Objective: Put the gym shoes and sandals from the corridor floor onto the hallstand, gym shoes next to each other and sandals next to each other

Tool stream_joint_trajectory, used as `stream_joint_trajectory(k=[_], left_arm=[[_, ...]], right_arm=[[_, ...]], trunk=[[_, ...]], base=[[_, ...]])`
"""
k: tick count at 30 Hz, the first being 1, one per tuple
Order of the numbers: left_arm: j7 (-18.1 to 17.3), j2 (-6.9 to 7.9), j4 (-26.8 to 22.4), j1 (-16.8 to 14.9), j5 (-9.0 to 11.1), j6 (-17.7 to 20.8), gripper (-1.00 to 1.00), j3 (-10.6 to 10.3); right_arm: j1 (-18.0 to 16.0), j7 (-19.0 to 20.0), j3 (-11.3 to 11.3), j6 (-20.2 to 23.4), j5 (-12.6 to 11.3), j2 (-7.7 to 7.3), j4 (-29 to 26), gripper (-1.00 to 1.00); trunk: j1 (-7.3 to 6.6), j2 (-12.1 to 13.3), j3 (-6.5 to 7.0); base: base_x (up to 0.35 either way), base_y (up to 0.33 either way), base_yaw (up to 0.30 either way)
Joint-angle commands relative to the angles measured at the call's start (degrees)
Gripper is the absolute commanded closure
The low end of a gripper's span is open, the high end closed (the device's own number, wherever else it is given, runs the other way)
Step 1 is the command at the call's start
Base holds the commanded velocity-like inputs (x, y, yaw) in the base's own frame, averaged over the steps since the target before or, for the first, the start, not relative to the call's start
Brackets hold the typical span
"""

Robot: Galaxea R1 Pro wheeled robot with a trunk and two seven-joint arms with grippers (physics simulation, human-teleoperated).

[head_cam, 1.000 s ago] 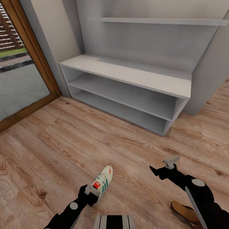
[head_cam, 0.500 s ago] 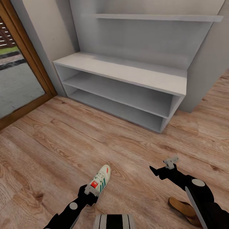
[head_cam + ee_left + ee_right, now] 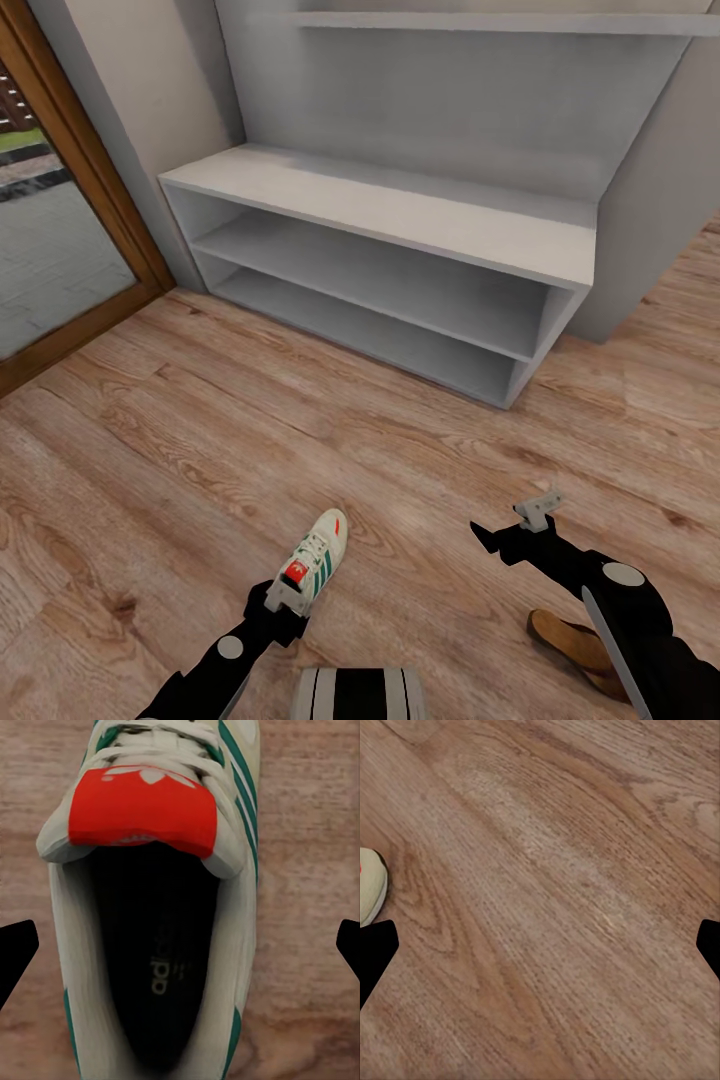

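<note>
We see a light, soft sneaker [image 3: 318,562] on the floor [image 3: 200,450], left gripper [image 3: 283,598] open over its stiffer heel collar, right gripper [image 3: 520,528] apart and empty.

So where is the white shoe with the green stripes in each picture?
Head view: the gym shoe is low in the middle, heel at the left gripper.
Left wrist view: the shoe takes up most of the picture, opening and red tongue label facing the camera.
Right wrist view: a cream sliver at the edge, probably its toe.
Shared landmark: the wood-plank corridor floor.
</note>
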Motion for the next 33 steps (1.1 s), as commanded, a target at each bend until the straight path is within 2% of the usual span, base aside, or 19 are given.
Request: stream_joint_trajectory(k=[1,21,29,33], left_arm=[[-0.1,0.0,0.0,0.0,-0.6,-0.2,-1.0,0.1],[-0.1,0.2,-0.2,0.0,-0.5,-0.2,-1.0,0.1],[0.0,0.27,-0.3,0.0,-0.5,-0.2,-1.0,0.2],[0.0,0.37,-0.3,0.0,-0.4,-0.2,-1.0,0.2]], right_arm=[[0.0,0.3,-0.1,0.3,0.1,0.01,-0.1,-1.0],[0.0,0.3,-0.1,0.3,0.1,0.01,-0.1,-1.0],[0.0,0.3,-0.1,0.3,0.1,0.01,-0.1,-1.0],[0.0,0.3,-0.1,0.3,0.1,0.01,-0.1,-1.0]], trunk=[[-0.01,0.0,-0.04],[-0.01,0.0,-0.36],[0.2,-0.1,-2.24],[0.2,-0.1,-2.25]], base=[[0.0,0.0,0.0],[0.0,0.0,0.0],[0.0,0.0,0.0],[0.0,0.0,0.0]])
